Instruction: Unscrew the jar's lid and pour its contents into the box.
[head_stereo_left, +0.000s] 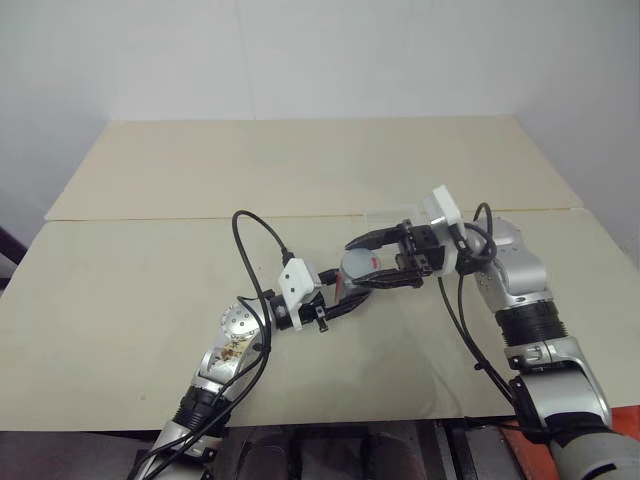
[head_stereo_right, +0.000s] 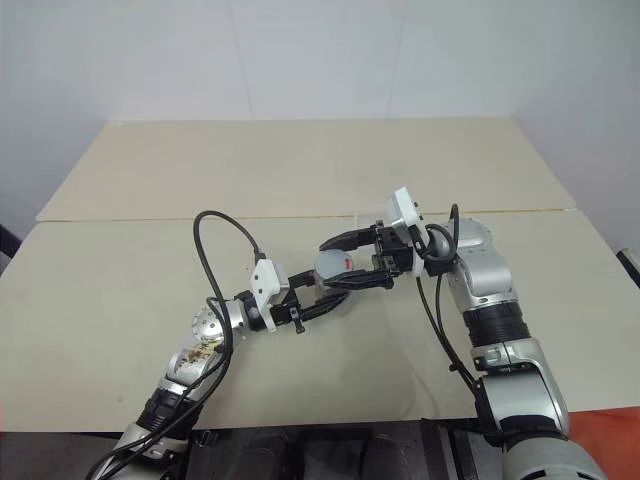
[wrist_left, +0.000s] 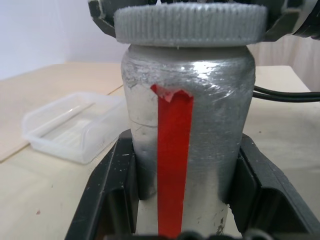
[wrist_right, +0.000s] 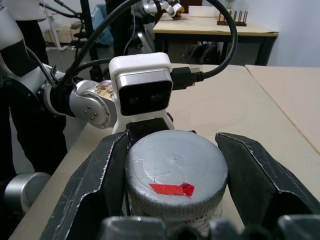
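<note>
Above the bench centre, one jar is clamped in the left claw; the right claw is letting go of its one lid. Step: unscrewing. Next: back the right claw off the lid. One box lies at 12 o'clock

A pale beige counter runs wide, with a seam across it where a second slab joins at the far edge. Behind that stands a plain white wall. Off to one side there is another table with dark legs, and a small rack on top.
</note>
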